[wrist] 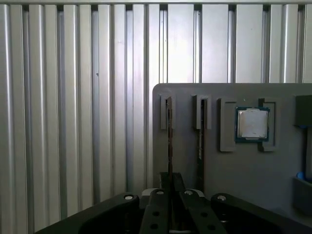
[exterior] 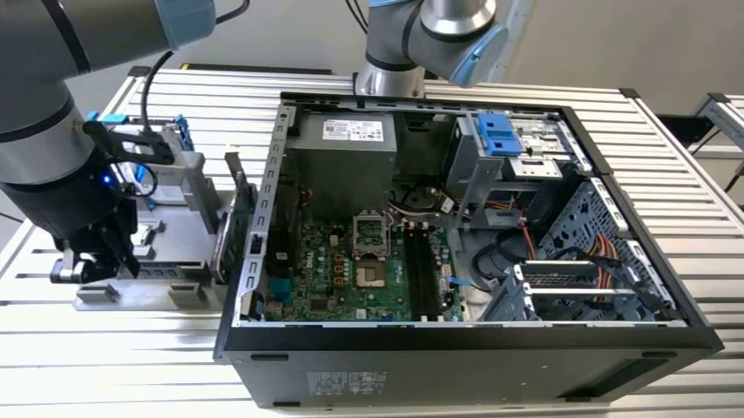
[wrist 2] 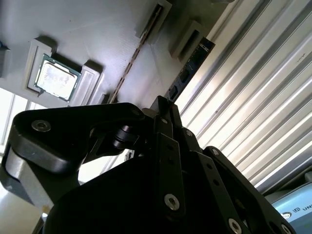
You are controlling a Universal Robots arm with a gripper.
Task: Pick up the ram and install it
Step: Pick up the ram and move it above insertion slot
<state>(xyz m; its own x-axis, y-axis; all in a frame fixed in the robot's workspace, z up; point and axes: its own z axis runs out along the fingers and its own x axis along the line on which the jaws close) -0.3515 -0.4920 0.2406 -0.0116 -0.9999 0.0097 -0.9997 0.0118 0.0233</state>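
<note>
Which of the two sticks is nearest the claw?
The ram at the edge of the holder, held in the claw; the other stick stands nearer the square chip.

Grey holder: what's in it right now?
The ram is in the gripper, its slot empty, a second stick beside it, a square silver chip lying flat. The gripper covers the ram's near end.

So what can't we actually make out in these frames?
First wrist view: the ram's near end, hidden behind the tool.
Exterior view: part of the grey fixture, covered by the arm.
Exterior view: motherboard slots, too small to tell if empty.
Second wrist view: much of the fixture, blocked by the tool.
</note>
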